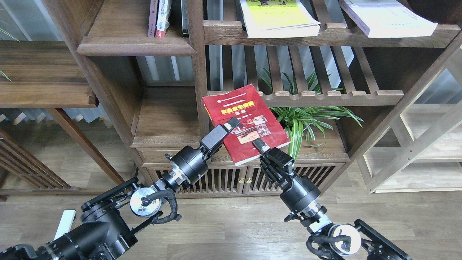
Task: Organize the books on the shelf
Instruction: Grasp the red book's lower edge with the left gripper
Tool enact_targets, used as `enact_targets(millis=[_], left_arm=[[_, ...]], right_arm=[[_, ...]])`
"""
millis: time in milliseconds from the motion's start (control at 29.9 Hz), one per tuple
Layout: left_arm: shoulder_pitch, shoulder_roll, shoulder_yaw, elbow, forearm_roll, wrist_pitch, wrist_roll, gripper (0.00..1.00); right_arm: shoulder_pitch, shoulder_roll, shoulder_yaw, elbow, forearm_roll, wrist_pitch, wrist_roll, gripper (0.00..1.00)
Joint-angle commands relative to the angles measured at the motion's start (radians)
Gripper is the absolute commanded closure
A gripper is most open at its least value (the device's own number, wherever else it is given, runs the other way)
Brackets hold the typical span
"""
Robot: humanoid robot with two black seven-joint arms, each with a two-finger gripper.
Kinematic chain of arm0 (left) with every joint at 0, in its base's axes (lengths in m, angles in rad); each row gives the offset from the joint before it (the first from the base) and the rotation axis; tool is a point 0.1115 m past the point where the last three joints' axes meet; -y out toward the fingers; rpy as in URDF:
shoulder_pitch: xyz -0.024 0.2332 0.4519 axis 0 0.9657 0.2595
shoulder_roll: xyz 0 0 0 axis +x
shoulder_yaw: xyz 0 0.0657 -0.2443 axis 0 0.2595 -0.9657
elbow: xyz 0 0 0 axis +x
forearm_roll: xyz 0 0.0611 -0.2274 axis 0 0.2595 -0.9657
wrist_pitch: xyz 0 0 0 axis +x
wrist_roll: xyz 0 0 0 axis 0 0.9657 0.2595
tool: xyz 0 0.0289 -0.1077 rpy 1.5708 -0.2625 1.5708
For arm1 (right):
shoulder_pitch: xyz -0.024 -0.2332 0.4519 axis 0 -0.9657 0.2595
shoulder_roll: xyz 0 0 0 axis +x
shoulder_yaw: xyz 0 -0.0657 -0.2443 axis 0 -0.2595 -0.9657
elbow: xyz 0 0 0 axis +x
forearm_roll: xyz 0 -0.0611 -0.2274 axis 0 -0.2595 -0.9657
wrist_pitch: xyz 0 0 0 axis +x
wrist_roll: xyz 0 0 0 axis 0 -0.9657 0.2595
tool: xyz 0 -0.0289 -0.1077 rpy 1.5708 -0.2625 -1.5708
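Note:
My right gripper (260,146) is shut on the near edge of the red book with a yellow title (243,119) and holds it tilted in front of the bookcase's middle post. My left gripper (231,125) lies against the book's left side, over the cover; I cannot tell whether its fingers are open. The yellow-green book (278,16) lies flat on the upper slatted rack. The white book (386,16) lies flat on that rack further right. The solid shelf with a moulded lip (135,48) is at the upper left and carries a few upright books (158,18).
A green spider plant (306,117) stands on the cabinet top just right of the red book. A slatted rack (325,96) crosses behind it. Cabinet doors (242,178) are below. A pale wooden frame (415,144) stands at right, a dark side table (43,90) at left.

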Motion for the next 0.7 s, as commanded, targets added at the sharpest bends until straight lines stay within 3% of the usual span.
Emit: enact_targets(millis=[0,368,535,668], left_arm=[[0.004,0.0,0.0,-0.01,-0.01,0.0,-0.011,0.01],[0.0,0.0,0.013,-0.009,-0.104,0.0,0.03,0.03],[0.003,0.0,0.006,-0.001,-0.114,0.0,0.073,0.17],[0.007,0.0,-0.002,-0.013,-0.137,0.0,0.091,0.38]], right_arm=[[0.001,0.001,-0.005,-0.002,-0.003,0.0,-0.001,0.99],[0.001,0.01,-0.017,-0.003,-0.021,0.0,-0.001,0.99],[0.004,0.016,-0.017,-0.005,-0.026,0.0,-0.003,0.99],[0.022,0.027,-0.022,-0.005,-0.03,0.0,-0.003,0.99]])
